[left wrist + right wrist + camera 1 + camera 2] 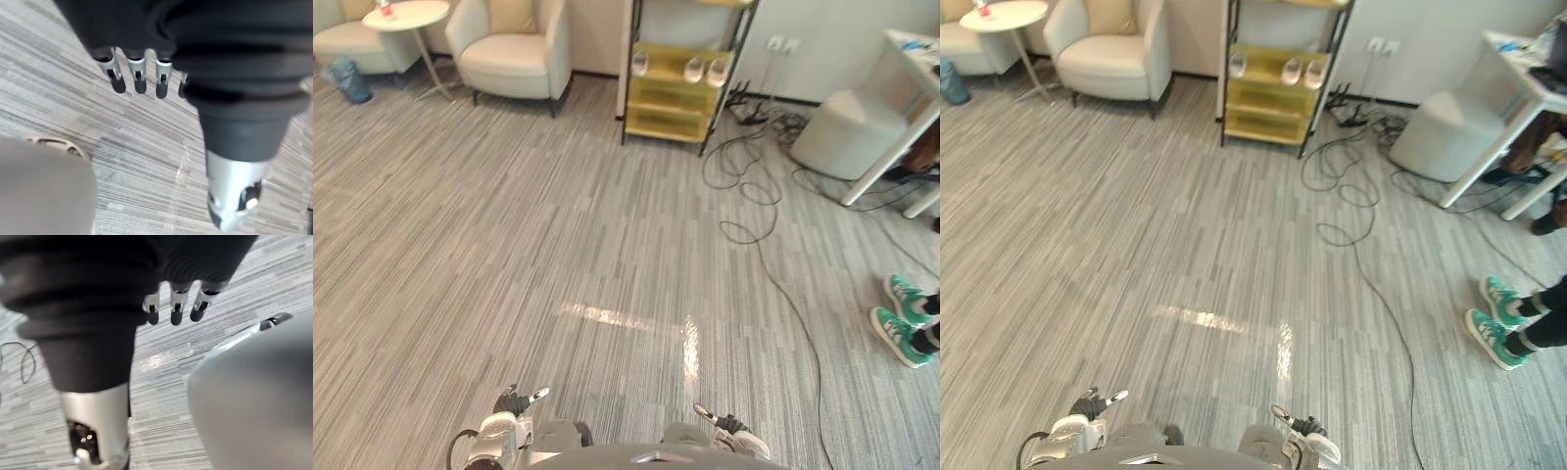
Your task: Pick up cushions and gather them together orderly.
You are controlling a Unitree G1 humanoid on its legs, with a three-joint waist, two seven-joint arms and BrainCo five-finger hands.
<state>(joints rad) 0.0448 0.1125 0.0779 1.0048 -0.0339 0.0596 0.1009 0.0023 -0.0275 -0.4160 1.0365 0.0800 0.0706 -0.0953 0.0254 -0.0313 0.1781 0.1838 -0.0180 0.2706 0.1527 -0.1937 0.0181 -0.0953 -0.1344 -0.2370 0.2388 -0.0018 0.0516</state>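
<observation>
- Left robot hand (514, 403) was seen low at the near edge of the head views, over bare carpet (558, 255); fingers (139, 81) were straight and relaxed in its wrist view, nothing held.
- Right robot hand (734, 431) was seen low on the other side; fingers (177, 308) were likewise loose and extended, nothing held.
- Cushions: one beige cushion (512, 15) was seen propped upright against the back of the nearer armchair (514, 59), far off at the room's far-left end.
- A second cushion (357, 8) was partly visible on the further armchair (352, 44), cut off by the frame edge; its pose could not be judged.
- The two cushions were on separate seats, with a round side table (408, 15) between the chairs, so they were not gathered in one spot.
- No cushion was seen on the carpet or near either hand.
- Progress judged: gathering not finished as far as shown, since the cushions sat apart; whether more cushions existed out of frame could not be told.
- Left to do, as judged: the armchairs were well away from both hands, so a cushion would need to be approached before any grasp.
- Hazards noted: loose cables (754, 186) on the carpet by the shelf (680, 69), and a person's green shoes (906, 318) at the right edge.
</observation>
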